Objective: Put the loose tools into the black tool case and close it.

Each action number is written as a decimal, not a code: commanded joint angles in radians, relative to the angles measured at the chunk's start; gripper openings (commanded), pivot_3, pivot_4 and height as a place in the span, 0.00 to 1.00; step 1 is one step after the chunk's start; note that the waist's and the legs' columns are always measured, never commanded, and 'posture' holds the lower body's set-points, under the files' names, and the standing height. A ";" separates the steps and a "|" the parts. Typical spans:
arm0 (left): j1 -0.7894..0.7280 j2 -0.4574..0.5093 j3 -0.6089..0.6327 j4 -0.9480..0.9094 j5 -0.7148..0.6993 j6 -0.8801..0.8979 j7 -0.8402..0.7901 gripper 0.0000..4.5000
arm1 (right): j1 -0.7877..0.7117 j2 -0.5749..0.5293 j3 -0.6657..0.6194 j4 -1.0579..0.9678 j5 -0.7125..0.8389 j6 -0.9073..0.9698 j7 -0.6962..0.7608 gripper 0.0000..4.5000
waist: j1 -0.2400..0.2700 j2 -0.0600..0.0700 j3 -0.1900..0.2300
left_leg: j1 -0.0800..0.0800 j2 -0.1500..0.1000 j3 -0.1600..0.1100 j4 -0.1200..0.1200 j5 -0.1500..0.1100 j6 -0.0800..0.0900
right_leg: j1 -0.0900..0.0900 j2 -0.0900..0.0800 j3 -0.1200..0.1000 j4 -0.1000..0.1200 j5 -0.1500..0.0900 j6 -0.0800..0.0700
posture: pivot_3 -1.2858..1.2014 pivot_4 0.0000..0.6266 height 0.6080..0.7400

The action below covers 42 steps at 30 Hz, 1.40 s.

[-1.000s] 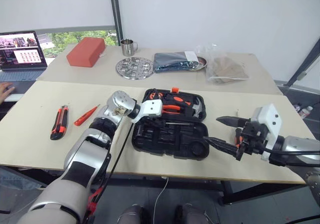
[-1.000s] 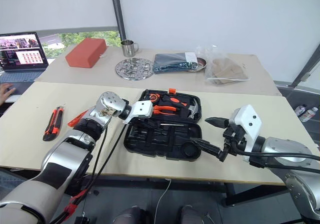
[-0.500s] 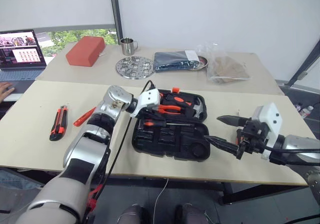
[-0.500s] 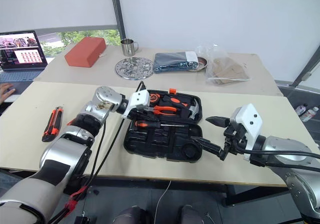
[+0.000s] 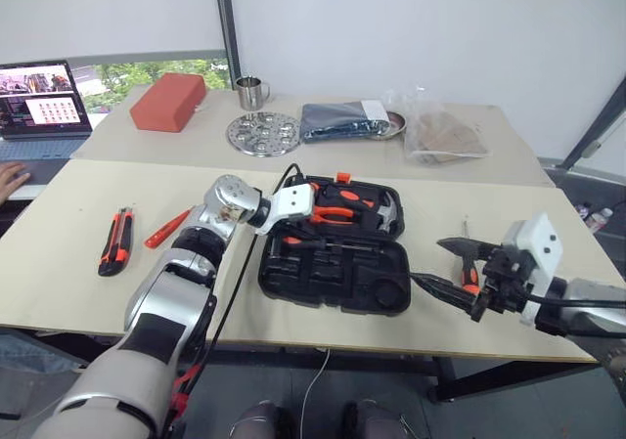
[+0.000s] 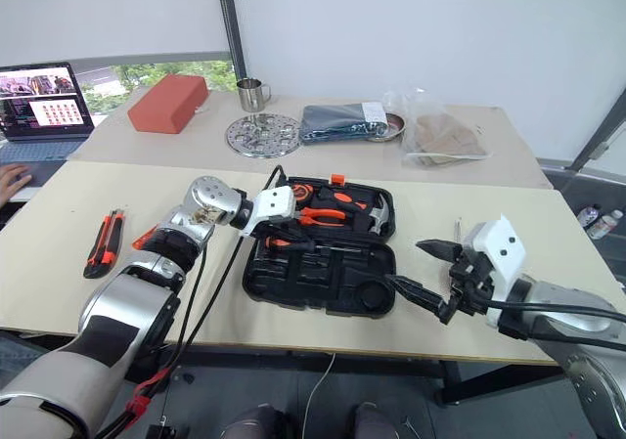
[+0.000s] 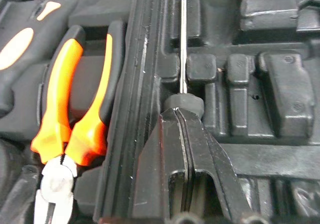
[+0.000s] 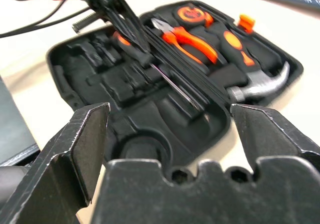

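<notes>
While open, black tool case point(image 5: 333, 273) shows moulded recesses.

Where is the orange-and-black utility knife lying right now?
In the left eye view the utility knife lies on the table's left side, just left of the red screwdriver and well left of the open black tool case.

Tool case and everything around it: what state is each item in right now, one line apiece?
black tool case: open, lying flat.
left gripper: shut on a screwdriver, over the case's recesses.
right gripper: open, empty.
second screwdriver: loose on the table by the right gripper.
utility knife: loose on the table.
red screwdriver: loose on the table.
pliers: seated in the case.
</notes>
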 commanded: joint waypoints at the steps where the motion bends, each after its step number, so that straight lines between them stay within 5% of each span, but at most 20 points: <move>1: 0.014 -0.012 -0.026 0.004 0.029 -0.022 0.013 0.01 | 0.002 0.001 -0.027 -0.022 -0.017 -0.029 0.001 1.00 | 0.000 0.000 0.000 | 0.000 0.000 0.000 0.000 0.000 0.000 | 0.000 0.000 0.000 0.000 0.000 0.000 | 0.52 0.24 0.97; 12: -0.005 -0.047 -0.066 0.056 0.082 -0.058 0.066 0.01 | -0.042 0.009 -0.007 0.016 -0.047 -0.030 -0.009 1.00 | 0.006 0.000 0.000 | 0.000 -0.001 0.000 0.000 0.000 0.000 | 0.001 -0.001 0.000 0.000 0.000 0.000 | 0.52 0.24 0.97; 16: -0.019 -0.028 0.019 0.031 -0.003 -0.011 0.046 0.01 | -0.029 0.026 -0.061 0.001 -0.072 -0.005 -0.082 1.00 | 0.013 0.001 -0.001 | 0.001 -0.001 -0.001 0.000 -0.001 0.002 | 0.003 -0.002 -0.001 -0.001 0.000 0.001 | 0.52 0.24 0.97; 22: 0.038 0.078 0.229 -0.276 -0.276 0.301 -0.066 0.40 | 0.013 0.089 -0.182 -0.052 -0.048 0.101 -0.255 1.00 | -0.004 0.001 -0.001 | -0.003 0.000 -0.001 0.001 0.000 0.000 | -0.003 -0.001 0.000 0.001 0.001 0.001 | 0.52 0.24 0.97; 26: 0.179 0.214 0.296 -0.721 -0.509 0.739 -0.147 0.73 | 0.086 0.208 -0.246 -0.129 -0.023 0.188 -0.422 1.00 | -0.018 0.002 -0.001 | -0.002 0.001 0.000 -0.001 0.001 -0.002 | -0.003 0.001 0.000 0.001 -0.001 0.001 | 0.52 0.24 0.97; 30: 0.277 0.284 0.292 -0.943 -0.605 0.888 -0.143 0.99 | 0.113 0.287 -0.228 -0.148 -0.047 0.218 -0.520 1.00 | -0.020 0.004 -0.002 | 0.000 0.000 0.000 -0.002 0.001 -0.003 | -0.001 0.001 0.002 0.002 -0.003 0.003 | 0.52 0.24 0.97; 42: 0.366 0.363 0.221 -1.104 -0.630 0.897 -0.127 0.99 | -0.041 0.384 0.068 0.163 -0.307 0.080 -0.578 1.00 | -0.026 0.008 -0.002 | 0.017 -0.002 0.002 -0.008 -0.003 -0.011 | 0.013 0.002 0.010 0.001 -0.008 0.009 | 0.52 0.24 0.97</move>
